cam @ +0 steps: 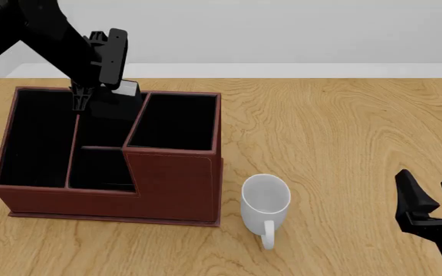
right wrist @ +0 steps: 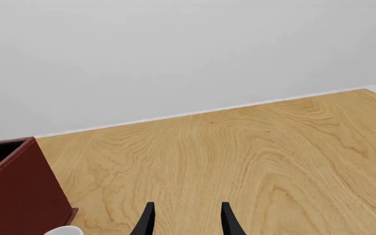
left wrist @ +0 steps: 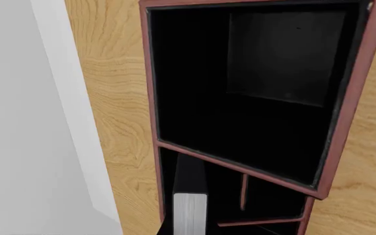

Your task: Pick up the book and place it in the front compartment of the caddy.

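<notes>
The caddy (cam: 176, 179) is a reddish-brown box with black inner walls at the table's left. My left gripper (cam: 90, 101) hangs over its back middle section, shut on the book (cam: 129, 88), a black book with a white page edge that stands upright and partly down inside the rim. In the left wrist view the book (left wrist: 189, 198) sits in a narrow section of the caddy (left wrist: 354, 98), beside a thin divider; the fingers barely show there. My right gripper (cam: 434, 198) stands open at the table's near right, holding nothing, and its fingertips (right wrist: 147, 218) show over bare wood.
A white mug (cam: 266, 197) stands just right of the caddy's front corner, handle toward the near edge. A corner of the caddy (right wrist: 11, 188) shows in the right wrist view. A white wall runs behind the table's far edge.
</notes>
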Tool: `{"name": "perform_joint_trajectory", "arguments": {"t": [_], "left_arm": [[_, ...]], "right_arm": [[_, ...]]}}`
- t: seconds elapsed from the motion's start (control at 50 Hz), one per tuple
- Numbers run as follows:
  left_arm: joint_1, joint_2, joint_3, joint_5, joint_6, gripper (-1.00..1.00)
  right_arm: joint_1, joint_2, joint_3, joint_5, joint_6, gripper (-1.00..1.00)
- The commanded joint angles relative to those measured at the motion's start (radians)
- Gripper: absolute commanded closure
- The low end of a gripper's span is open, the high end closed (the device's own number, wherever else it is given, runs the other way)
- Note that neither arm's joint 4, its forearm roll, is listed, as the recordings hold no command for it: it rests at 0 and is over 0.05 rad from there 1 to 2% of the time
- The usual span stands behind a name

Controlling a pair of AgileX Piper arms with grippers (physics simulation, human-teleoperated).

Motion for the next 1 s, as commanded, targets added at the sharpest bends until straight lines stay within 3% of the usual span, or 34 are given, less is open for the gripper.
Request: {"name": "perform_joint_trajectory", "arguments": {"t": [0.02,0.7,1.0], "left_arm": [[0.015,0.024,0.024,-0.035,0.009,1.0],[0.045,0.066,0.115,-0.118,-0.027,1.0],[0.024,0.098,0.108,-0.129,-0.048,1.0]], "right_arm": [[0.0,0.016,0.005,-0.017,-0.002,-1.0],[0.004,0.041,0.008,-0.034,-0.011,-1.0],[0.004,0.063,0.011,-0.055,-0.012,-1.0]]}}
